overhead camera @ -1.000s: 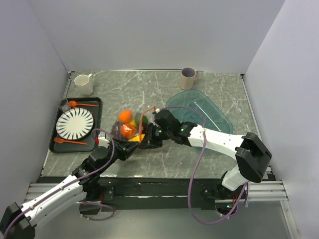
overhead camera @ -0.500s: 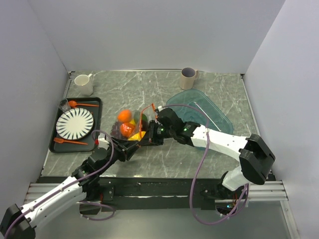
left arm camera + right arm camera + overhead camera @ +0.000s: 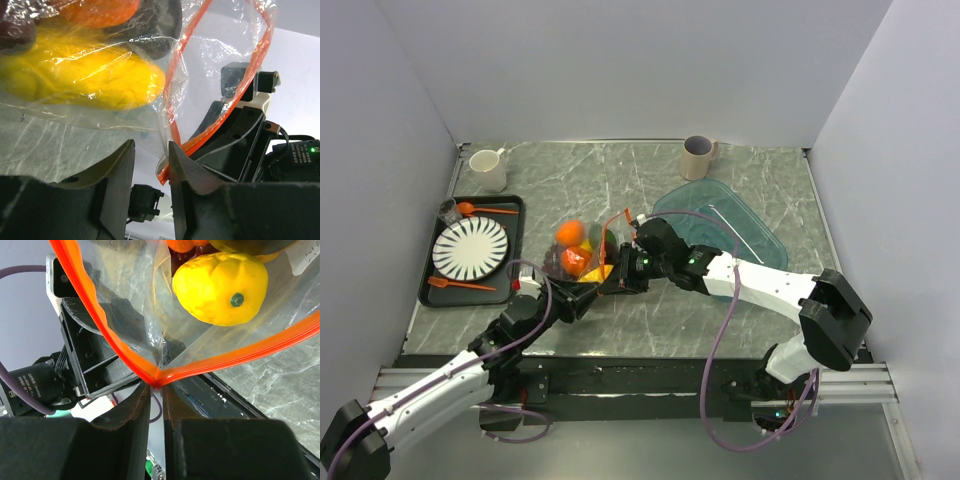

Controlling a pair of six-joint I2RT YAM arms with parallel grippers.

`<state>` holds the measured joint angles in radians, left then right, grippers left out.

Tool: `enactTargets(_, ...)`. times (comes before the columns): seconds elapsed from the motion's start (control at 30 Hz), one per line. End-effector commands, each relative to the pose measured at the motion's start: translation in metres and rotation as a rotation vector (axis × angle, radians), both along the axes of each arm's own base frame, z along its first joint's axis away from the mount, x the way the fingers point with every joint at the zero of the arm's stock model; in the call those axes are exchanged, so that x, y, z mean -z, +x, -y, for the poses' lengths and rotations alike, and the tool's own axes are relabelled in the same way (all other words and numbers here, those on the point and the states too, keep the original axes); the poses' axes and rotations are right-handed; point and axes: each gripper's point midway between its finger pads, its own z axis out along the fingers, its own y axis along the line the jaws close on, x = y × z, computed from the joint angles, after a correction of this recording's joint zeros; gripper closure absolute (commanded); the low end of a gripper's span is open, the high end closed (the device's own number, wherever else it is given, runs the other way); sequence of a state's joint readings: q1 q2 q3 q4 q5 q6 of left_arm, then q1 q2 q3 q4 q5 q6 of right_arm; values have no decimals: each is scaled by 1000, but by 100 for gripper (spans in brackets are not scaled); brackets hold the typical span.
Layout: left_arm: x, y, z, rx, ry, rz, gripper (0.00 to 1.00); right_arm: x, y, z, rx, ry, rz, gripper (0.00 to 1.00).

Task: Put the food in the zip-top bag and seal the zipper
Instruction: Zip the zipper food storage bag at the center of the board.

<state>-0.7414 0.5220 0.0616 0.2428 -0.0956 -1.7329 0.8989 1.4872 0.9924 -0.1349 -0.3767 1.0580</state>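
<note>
Toward the table's (image 3: 650, 180) near edge, the left gripper (image 3: 150, 160) is narrowly open beside the bag's (image 3: 220, 45) zipper (image 3: 105, 335), which the right gripper (image 3: 156, 390) pinches, so sealing remains.

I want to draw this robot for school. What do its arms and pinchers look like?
The left arm and right arm are smooth white tubes joined by chunky black joints. A thin purple cable loops along each one. Tiny green lights glow near the right wrist. The left gripper and right gripper each have two flat, dark fingers with curved edges.
</note>
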Motion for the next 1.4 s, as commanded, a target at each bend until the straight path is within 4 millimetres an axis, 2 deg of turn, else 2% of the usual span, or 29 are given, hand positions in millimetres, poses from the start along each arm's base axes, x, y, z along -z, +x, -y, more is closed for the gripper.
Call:
enactTargets(0.0, -24, 6, 1, -22, -54, 56, 62, -16, -1, -1, -9, 53, 26, 90)
enactTargets(0.13, -24, 8, -2, -44, -65, 55, 64, -13, -2, -2, -14, 47, 17, 90)
enactTargets(0.5, -25, 9, -1, -45, -76, 58, 82, -12, -3, -3, -24, 38, 12, 91)
enactTargets(0.6, -27, 9, 0, -41, -78, 63, 90, -13, -2, -2, -17, 39, 17, 91)
enactTargets(0.67, -26, 9, 1, -35, -75, 61, 99, -12, -2, -2, -14, 35, 18, 91)
enactTargets(0.83, -23, 6, 2, -17, -61, 57, 99, -14, 2, -2, -5, 25, 28, 91)
enactTargets(1.0, -19, 0, 4, 16, -41, 51, 99, -21, 22, 4, 55, -28, 83, 91)
enactTargets(1.37, -5, -11, 0, 40, -37, 24, 99, -27, 43, 10, 88, -51, 124, 89)
